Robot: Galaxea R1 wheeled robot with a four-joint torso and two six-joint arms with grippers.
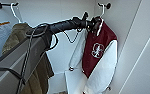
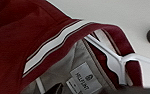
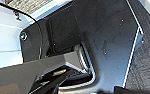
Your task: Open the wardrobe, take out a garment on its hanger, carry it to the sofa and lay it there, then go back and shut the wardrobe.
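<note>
A: Your left arm's grey forearm (image 1: 21,57) fills the foreground. Gripper state?

B: Left gripper (image 1: 92,24) at the collar; it's wide open.

A: The jacket?

B: Soft maroon varsity jacket with white sleeves (image 1: 97,55) hangs in the white wardrobe (image 1: 131,37), two o'clock; probably floppy and light, so take the stiff thin white hanger (image 2: 116,58).

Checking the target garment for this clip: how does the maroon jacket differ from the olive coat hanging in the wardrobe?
The maroon jacket has white sleeves and a white chest emblem; the olive coat is plain. The left gripper is at the jacket's collar; the coat hangs apart from it. Both hang on white hangers from wall pegs.
</note>
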